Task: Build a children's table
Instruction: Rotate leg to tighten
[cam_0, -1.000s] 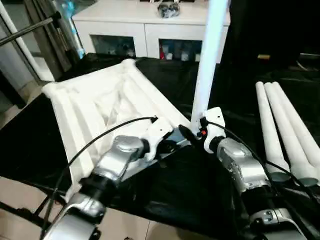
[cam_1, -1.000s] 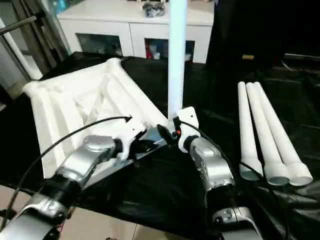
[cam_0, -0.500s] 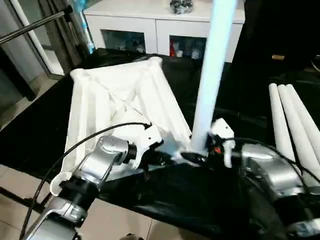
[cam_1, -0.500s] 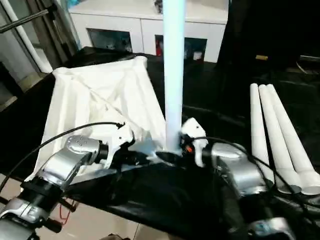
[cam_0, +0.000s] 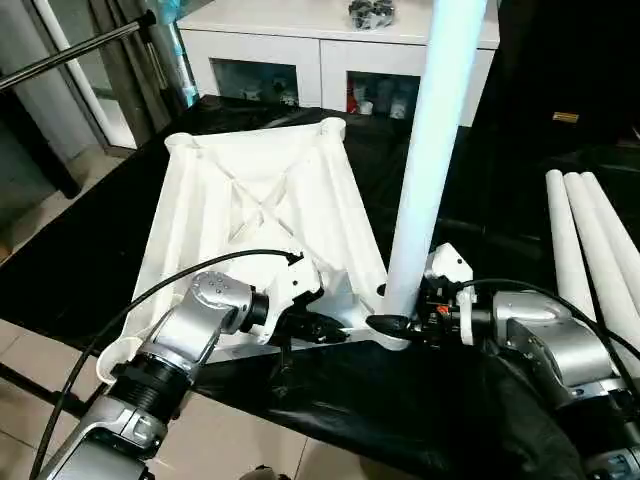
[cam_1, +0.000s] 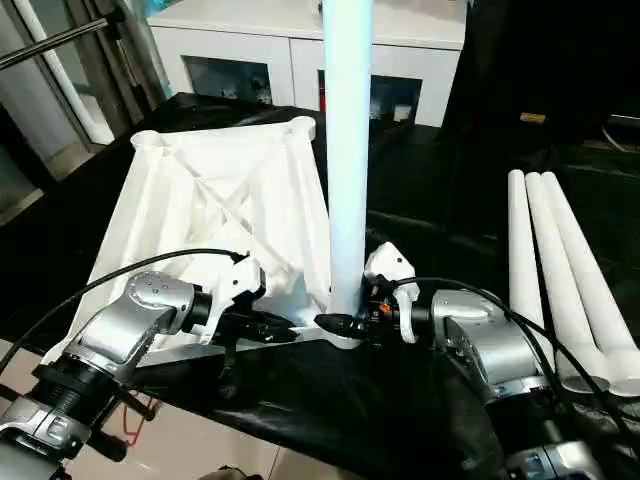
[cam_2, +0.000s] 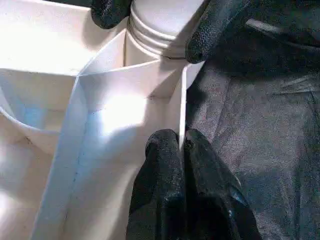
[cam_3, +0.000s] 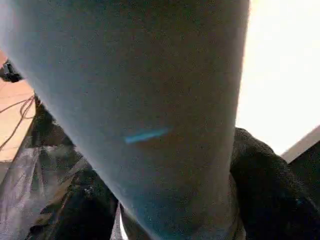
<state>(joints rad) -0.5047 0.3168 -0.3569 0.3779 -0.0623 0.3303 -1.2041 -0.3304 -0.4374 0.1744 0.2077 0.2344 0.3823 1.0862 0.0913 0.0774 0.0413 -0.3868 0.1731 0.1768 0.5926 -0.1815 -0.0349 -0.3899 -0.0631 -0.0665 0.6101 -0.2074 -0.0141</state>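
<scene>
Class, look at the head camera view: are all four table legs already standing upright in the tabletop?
No: one leg stands in the tabletop, while three spare legs lie on the black cloth.

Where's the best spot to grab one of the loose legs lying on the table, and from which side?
Probably from above, across the middle of the outermost leg. The three spare legs lie side by side touching, so only the outer one offers fingers a free flank. It tapers, so gripping toward the thicker near end should slip less.

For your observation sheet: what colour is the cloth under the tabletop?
Black cloth, clearest in the left eye view, beneath the white tabletop.
</scene>
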